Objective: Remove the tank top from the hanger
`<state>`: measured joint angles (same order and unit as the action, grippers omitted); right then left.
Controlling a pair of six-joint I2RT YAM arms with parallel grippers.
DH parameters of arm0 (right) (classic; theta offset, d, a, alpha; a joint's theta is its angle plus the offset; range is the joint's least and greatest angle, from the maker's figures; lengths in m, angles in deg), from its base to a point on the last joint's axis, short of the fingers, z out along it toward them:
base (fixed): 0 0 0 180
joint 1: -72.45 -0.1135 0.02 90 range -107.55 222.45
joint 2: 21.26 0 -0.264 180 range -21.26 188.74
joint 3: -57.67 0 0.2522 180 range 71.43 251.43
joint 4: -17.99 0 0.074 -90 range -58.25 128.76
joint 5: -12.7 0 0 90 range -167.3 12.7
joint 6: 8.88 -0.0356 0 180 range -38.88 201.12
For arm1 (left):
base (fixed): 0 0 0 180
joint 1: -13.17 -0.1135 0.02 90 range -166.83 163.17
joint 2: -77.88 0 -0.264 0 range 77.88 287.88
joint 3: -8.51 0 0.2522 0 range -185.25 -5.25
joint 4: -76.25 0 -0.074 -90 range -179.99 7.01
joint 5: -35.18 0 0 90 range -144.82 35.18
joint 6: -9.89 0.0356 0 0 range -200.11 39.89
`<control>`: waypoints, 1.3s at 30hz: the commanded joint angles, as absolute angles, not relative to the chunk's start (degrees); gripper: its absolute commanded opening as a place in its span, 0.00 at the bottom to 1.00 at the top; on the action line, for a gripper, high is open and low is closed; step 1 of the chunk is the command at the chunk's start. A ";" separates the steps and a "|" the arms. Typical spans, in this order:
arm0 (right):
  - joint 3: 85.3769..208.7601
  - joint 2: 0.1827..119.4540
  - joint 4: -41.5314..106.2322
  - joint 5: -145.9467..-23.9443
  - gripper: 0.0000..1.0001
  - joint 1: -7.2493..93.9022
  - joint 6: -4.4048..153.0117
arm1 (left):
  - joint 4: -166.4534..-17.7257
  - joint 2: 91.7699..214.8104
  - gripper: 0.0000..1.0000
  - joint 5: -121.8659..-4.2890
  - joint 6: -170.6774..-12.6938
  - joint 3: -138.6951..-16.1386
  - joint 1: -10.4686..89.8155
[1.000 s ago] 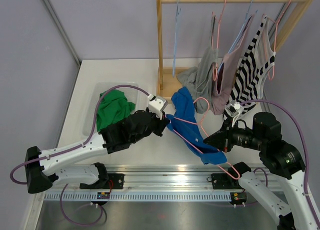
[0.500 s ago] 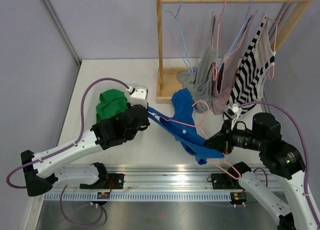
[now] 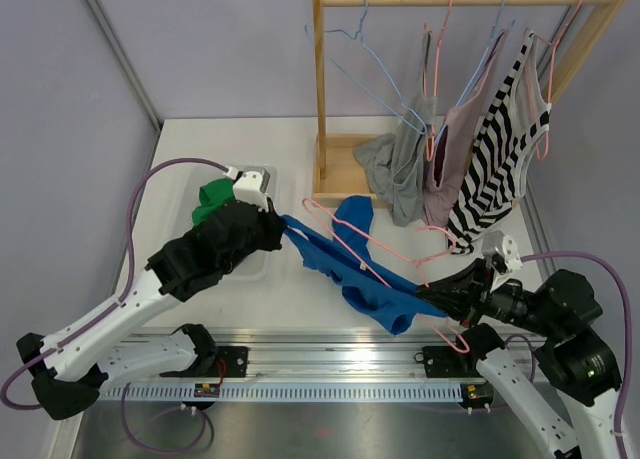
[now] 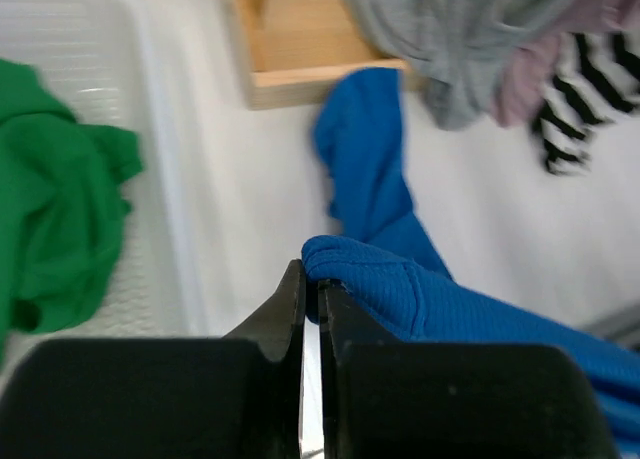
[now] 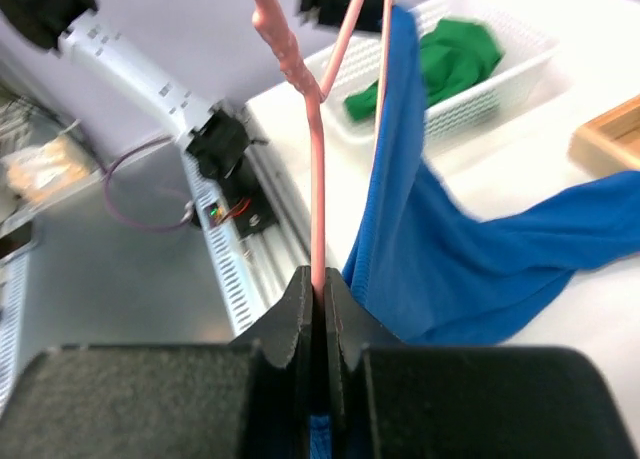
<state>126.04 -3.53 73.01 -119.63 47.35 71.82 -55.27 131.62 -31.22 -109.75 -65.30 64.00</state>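
Left wrist view: all soft past the left gripper [image 4: 311,284]. White bin [image 4: 165,179] and green shirt [image 4: 60,199] are clipped at 9 o'clock, the blue tank top [image 4: 400,299] at 4 o'clock, and the striped top [image 4: 580,99] is a blur at 2 o'clock. Top view: the left arm [image 3: 200,259] covers most of the bin and half the shirt, and the fingertips are lost under the black casing. Right arm [image 3: 565,319] is cut off at 5 o'clock. Wooden rack [image 3: 320,79]: right leg's lower end is hidden behind clothes. Right wrist view: the pink hanger [image 5: 318,179] runs off at 12 o'clock, and its wire below the pinch is hidden inside the right gripper [image 5: 322,289]. Blue fabric is cut at 3 o'clock; background is blurry at 10 o'clock.
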 commanded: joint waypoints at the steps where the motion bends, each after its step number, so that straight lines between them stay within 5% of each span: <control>1: 121.29 -7.45 54.94 -111.95 0.00 47.32 65.77 | -67.88 126.32 0.00 -48.80 -104.03 -60.73 63.10; 5: 111.09 -10.36 29.01 -104.92 0.00 47.40 56.00 | -74.07 126.31 0.00 -70.06 -102.61 -57.02 63.36; 8: 102.57 -9.58 9.47 -100.17 0.00 47.40 49.93 | -73.82 128.77 0.00 -72.57 -102.34 -56.49 64.94; 13: 102.54 -4.13 -0.67 -97.79 0.00 47.32 51.58 | -72.94 131.06 0.00 -71.87 -102.08 -55.26 67.75; 20: 122.28 5.96 34.17 -88.74 0.00 47.40 58.16 | -63.28 132.02 0.20 -55.00 -103.66 -57.98 68.02; 21: 124.15 7.11 37.35 -88.21 0.00 47.40 60.09 | -62.48 131.94 0.43 -53.25 -103.66 -58.50 68.02; 27: 135.05 13.97 49.41 -83.55 0.00 47.32 63.27 | -57.30 129.57 0.81 -50.34 -103.40 -61.49 68.11; 28: 136.55 15.03 51.42 -83.54 0.00 47.40 63.71 | -55.72 128.61 0.99 -49.81 -103.22 -61.93 68.11; 39: 156.86 34.01 60.49 -78.90 0.00 47.40 69.60 | -47.89 122.54 0.99 -41.55 -101.29 -64.75 68.11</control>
